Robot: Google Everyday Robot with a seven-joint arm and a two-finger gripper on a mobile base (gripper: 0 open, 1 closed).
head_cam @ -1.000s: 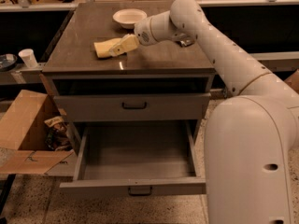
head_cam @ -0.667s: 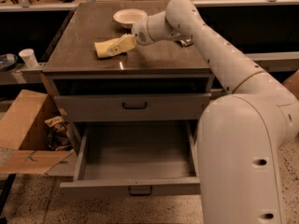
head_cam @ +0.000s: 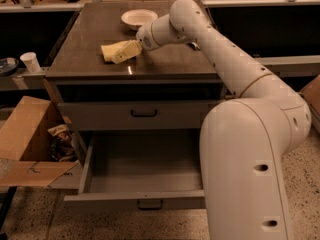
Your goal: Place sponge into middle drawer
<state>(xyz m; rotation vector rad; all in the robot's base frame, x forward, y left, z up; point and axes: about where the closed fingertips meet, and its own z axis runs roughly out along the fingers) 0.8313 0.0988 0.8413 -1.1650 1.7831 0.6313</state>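
The pale yellow sponge (head_cam: 111, 50) lies on the dark cabinet top (head_cam: 165, 64), left of centre. My gripper (head_cam: 129, 51) reaches in from the right and sits right at the sponge's right end, touching or overlapping it. The middle drawer (head_cam: 145, 176), wide and deep, is pulled out at the bottom of the cabinet, and nothing shows inside it. My arm's large white body (head_cam: 245, 174) covers the drawer's right side.
A white bowl (head_cam: 138, 18) stands on the cabinet top behind the gripper. A shut drawer front with a black handle (head_cam: 144, 113) is above the open drawer. An open cardboard box (head_cam: 30, 144) stands on the floor at the left. A paper cup (head_cam: 30, 62) sits on a left shelf.
My gripper has moved a little to the left, closer onto the sponge's right end. The sponge has stayed where it was on the cabinet top.
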